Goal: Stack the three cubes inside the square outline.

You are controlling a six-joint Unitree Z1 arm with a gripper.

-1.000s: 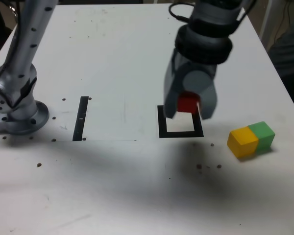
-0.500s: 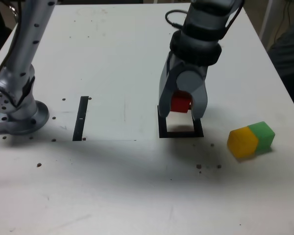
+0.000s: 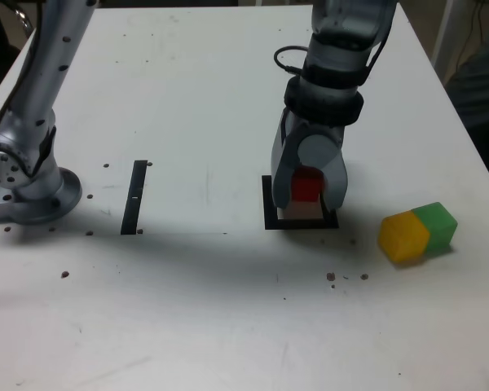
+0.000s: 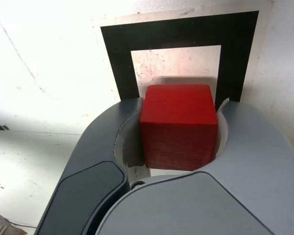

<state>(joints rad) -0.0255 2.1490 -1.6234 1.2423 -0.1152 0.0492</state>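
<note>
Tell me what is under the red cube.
The red cube, held in the gripper, sits over the square outline. The outline's white centre shows beyond it; the surface directly beneath is covered, so whether it touches down cannot be seen.

A white tabletop (image 3: 196,98) fills the scene, flecked with small dark specks (image 3: 346,277) near its front. A thin straight black strip (image 3: 134,197) lies flat towards the exterior view's left. Faint pencil-like lines (image 3: 179,233) cross the surface beside it.
</note>
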